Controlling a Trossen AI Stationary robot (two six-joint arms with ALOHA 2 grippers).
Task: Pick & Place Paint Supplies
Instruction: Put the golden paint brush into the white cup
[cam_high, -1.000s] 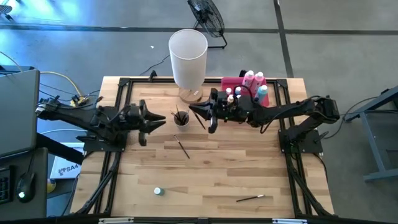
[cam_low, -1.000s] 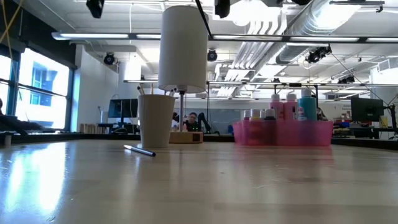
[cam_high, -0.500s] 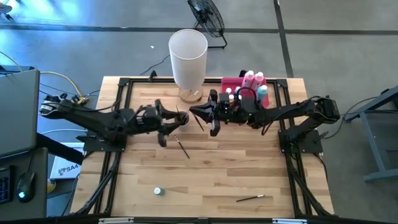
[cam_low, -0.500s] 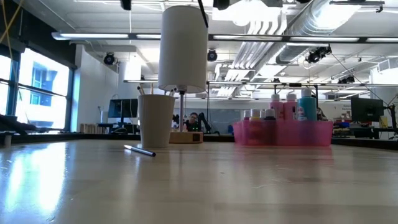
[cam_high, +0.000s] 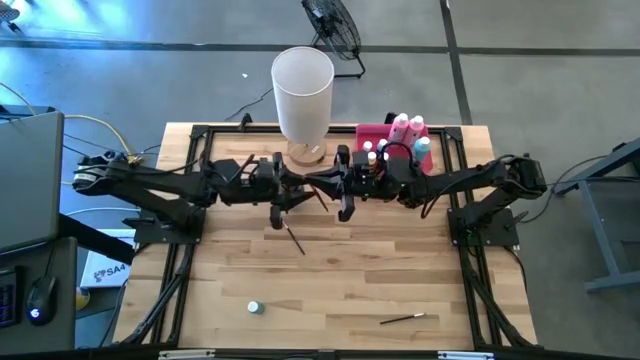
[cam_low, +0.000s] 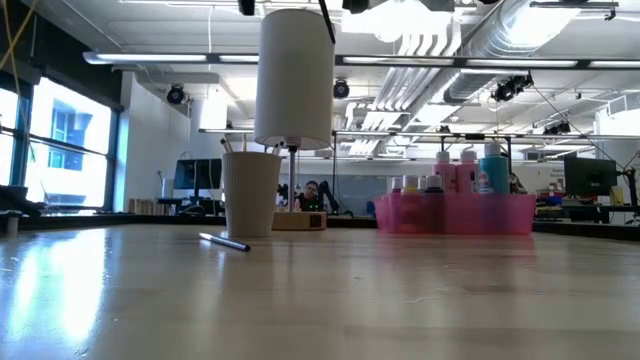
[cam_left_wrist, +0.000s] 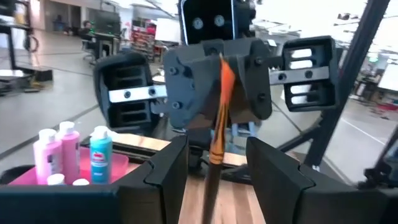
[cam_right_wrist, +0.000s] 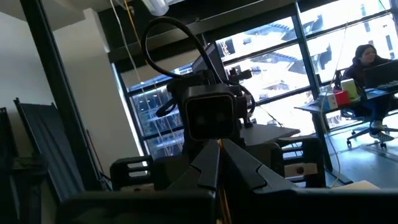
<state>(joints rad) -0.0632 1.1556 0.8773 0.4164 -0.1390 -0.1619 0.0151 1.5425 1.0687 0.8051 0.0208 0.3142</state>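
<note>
My right gripper (cam_high: 322, 185) is shut on a thin paintbrush (cam_left_wrist: 217, 130) with an orange upper part and a dark lower part, high above the table's middle. My left gripper (cam_high: 292, 192) faces it from the left, open, with one finger on either side of the hanging brush (cam_left_wrist: 216, 146) and not touching it. A white cup (cam_low: 250, 192) holding brushes stands on the table below the grippers. One more brush (cam_high: 294, 238) lies flat near the cup, another (cam_high: 402, 319) lies at the near right, and a tiny teal-capped bottle (cam_high: 255, 307) stands near the front. My right gripper pinches the paintbrush by its orange part (cam_left_wrist: 224, 73) between its two shut fingers. The fingers reach in roughly level from the table's right side and lie across the brush. The brush hangs below them, nearly upright and clear of the table.
A tall white cylinder (cam_high: 302, 95) stands on a wooden base at the far middle. To the far right sits a pink tray (cam_low: 455, 215) with pink, teal and small bottles (cam_high: 405, 130). Bare wood lies across the near half of the table.
My left gripper has travelled toward the table's right edge and a little up, from just left of the cup to just in front of my right gripper, over the cup. My right gripper has kept still with the brush.
</note>
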